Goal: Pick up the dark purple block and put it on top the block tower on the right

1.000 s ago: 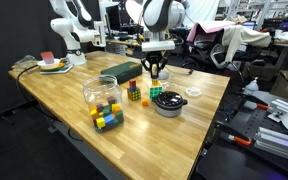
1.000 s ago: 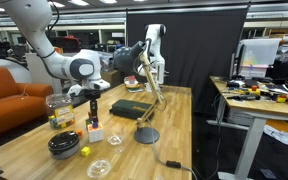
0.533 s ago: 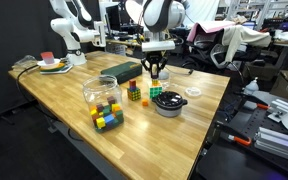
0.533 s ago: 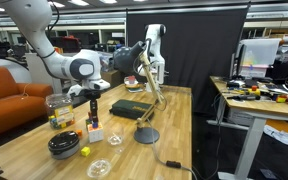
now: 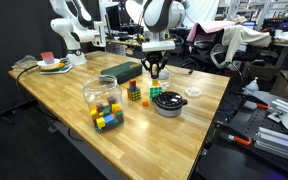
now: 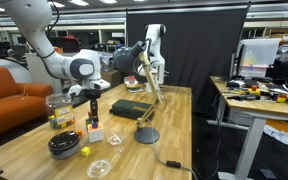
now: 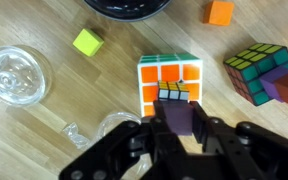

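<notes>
In the wrist view my gripper (image 7: 176, 128) is shut on the dark purple block (image 7: 176, 116). It holds the block just above a block tower: a big orange-and-white cube (image 7: 169, 76) with a small multicoloured cube (image 7: 172, 95) on top. In both exterior views the gripper (image 5: 156, 72) (image 6: 92, 105) hangs straight over this tower (image 5: 155, 91) (image 6: 94, 128). Whether the block touches the tower I cannot tell. A second multicoloured cube (image 7: 254, 68) (image 5: 134, 92) stands beside it with a purplish block (image 7: 287, 88) on top of it.
A black bowl (image 5: 168, 103) (image 6: 64, 146) sits close to the tower. A clear jar of coloured blocks (image 5: 103, 103) (image 6: 58, 108), a clear glass lid (image 7: 16, 75) (image 5: 194, 92), a yellow-green block (image 7: 86, 42), an orange block (image 7: 220, 12) and a dark green box (image 5: 121, 70) stand around.
</notes>
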`<action>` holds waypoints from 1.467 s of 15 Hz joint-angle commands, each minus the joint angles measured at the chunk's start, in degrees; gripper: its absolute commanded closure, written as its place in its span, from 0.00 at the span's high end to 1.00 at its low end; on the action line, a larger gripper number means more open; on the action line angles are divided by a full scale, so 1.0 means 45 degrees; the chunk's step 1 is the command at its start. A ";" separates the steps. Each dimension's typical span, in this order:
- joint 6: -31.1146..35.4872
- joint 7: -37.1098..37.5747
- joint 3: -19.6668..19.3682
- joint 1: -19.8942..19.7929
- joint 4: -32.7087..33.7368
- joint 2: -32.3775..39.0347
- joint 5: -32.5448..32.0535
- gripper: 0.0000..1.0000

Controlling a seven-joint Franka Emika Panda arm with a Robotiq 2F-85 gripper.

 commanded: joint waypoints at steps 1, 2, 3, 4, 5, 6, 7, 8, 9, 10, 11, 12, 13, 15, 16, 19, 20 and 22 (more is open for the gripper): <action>0.0080 -0.0158 -0.0171 0.0131 -0.0099 -0.0108 -0.0165 0.07; 0.0081 -0.0150 -0.0173 0.0137 -0.0108 -0.0114 -0.0172 0.07; 0.0106 -0.0131 -0.0175 0.0143 -0.0130 -0.0130 -0.0167 0.07; 0.0135 -0.0108 -0.0182 0.0151 -0.0152 -0.0148 -0.0168 0.07; 0.0169 -0.0089 -0.0185 0.0153 -0.0174 -0.0168 -0.0160 0.07; 0.0196 -0.0076 -0.0187 0.0158 -0.0191 -0.0186 -0.0158 0.07; 0.0239 -0.0049 -0.0199 0.0176 -0.0215 -0.0213 -0.0175 0.07; 0.0276 -0.0034 -0.0201 0.0182 -0.0231 -0.0234 -0.0175 0.07; 0.0306 -0.0020 -0.0207 0.0189 -0.0233 -0.0242 -0.0179 0.07; 0.0327 -0.0012 -0.0208 0.0193 -0.0244 -0.0255 -0.0174 0.07; 0.0338 0.0006 -0.0212 0.0204 -0.0274 -0.0277 -0.0176 0.07; 0.0346 0.0019 -0.0212 0.0212 -0.0299 -0.0290 -0.0170 0.07; 0.0354 0.0045 -0.0212 0.0225 -0.0338 -0.0302 -0.0158 0.07; 0.0347 0.0060 -0.0191 0.0229 -0.0425 -0.0345 -0.0106 0.07; 0.0353 0.0057 -0.0174 0.0225 -0.0482 -0.0380 -0.0077 0.07; 0.0388 0.0087 -0.0166 0.0231 -0.0649 -0.0496 -0.0046 0.07; 0.0393 0.0098 -0.0175 0.0228 -0.0678 -0.0515 -0.0049 0.07; 0.0376 0.0113 -0.0183 0.0213 -0.0698 -0.0520 -0.0038 0.07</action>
